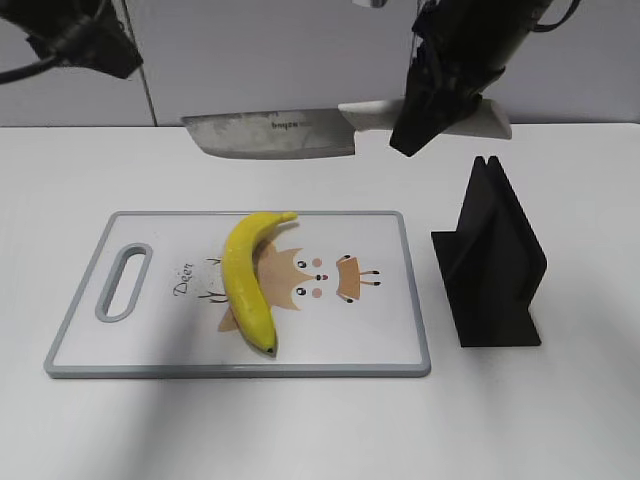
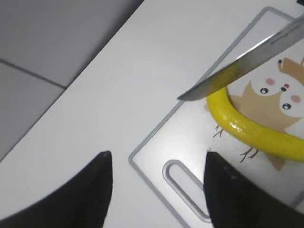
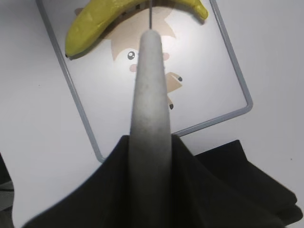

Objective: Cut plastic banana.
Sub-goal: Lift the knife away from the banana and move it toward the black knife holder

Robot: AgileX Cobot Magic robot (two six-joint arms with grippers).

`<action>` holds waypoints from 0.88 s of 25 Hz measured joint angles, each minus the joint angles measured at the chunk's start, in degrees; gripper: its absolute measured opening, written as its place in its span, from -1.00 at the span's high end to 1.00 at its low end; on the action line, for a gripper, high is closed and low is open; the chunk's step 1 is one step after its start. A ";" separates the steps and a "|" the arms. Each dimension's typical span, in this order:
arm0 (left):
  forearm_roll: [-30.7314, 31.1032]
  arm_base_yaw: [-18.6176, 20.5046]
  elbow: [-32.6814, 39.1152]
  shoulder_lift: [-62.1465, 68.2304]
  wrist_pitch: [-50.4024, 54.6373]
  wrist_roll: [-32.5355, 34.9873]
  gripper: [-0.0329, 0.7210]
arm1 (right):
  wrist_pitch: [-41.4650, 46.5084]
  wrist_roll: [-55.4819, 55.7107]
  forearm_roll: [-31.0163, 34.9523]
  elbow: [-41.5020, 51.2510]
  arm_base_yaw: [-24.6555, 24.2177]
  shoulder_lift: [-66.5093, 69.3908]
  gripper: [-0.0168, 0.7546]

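Cutting well means bringing the blade down square across the plastic banana [image 1: 250, 279], which lies curved in the middle of the cutting board [image 1: 400, 300]. Left of the board, the left hand [image 2: 156, 190] hangs spread and empty. The right hand [image 1: 432, 105] clamps the knife [image 1: 270, 134] handle above the board's far edge; lower it level, mid-fruit.

Bright even light, soft faint shadows, blurred close-up wrist foregrounds

"Deer" on cutting board [image 1: 60, 352]
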 joint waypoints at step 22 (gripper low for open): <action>17.79 0.00 1.12 -12.77 18.33 -35.77 -0.60 | -5.10 40.58 -10.55 15.15 0.00 -22.12 0.50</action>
